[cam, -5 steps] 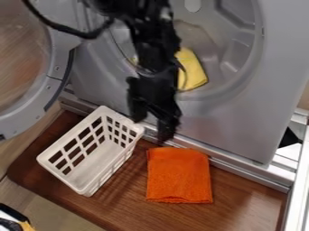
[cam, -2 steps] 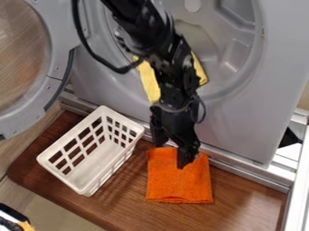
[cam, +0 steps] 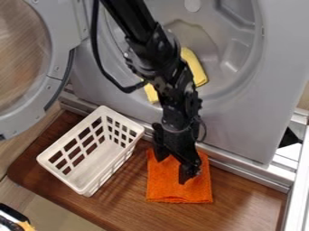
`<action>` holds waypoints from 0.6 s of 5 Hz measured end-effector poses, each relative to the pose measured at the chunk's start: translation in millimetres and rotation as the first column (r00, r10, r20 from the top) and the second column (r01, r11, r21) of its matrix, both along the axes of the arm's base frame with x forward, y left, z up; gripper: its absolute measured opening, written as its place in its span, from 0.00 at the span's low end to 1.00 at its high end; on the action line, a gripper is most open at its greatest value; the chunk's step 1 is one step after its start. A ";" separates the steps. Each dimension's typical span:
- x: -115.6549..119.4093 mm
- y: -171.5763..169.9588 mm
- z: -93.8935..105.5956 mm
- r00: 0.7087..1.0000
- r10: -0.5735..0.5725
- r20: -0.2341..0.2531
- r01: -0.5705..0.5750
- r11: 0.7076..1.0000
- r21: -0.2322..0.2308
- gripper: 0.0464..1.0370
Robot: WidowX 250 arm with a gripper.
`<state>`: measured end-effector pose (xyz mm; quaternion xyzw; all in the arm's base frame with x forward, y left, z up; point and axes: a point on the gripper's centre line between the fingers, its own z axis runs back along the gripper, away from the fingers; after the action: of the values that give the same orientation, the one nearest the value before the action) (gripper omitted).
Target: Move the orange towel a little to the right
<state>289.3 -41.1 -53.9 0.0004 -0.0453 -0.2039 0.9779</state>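
Note:
The black gripper (cam: 171, 168) hangs over the upper half of the orange towel (cam: 179, 190), its two fingers spread apart with nothing held between them. One fingertip is over the towel's upper left part and the other over its middle right. Folded and flat, the towel lies on the brown wooden board, right of the white basket. The gripper hides part of the towel's top; whether the fingertips touch the cloth I cannot tell.
An empty white slotted basket (cam: 100, 155) stands on the wooden board (cam: 241, 207) at left. Behind are the grey machine front (cam: 241, 122), with a yellow cloth (cam: 194, 67) in its opening, and the open round door (cam: 36, 67). A metal rail edges the board's back.
The arm has come down and to the right, from beside the basket's back corner to over the towel. Towel and basket have stayed in place.

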 end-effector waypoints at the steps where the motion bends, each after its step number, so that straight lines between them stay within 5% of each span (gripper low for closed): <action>1: -2.4 -3.3 -13.7 1.000 0.005 -0.006 -0.005 1.000 0.010 0.96; 3: -3.9 -10.9 -21.8 0.999 0.040 -0.005 -0.040 0.999 0.001 0.96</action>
<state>285.4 -52.0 -75.6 0.0010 -0.0429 -0.1842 0.9820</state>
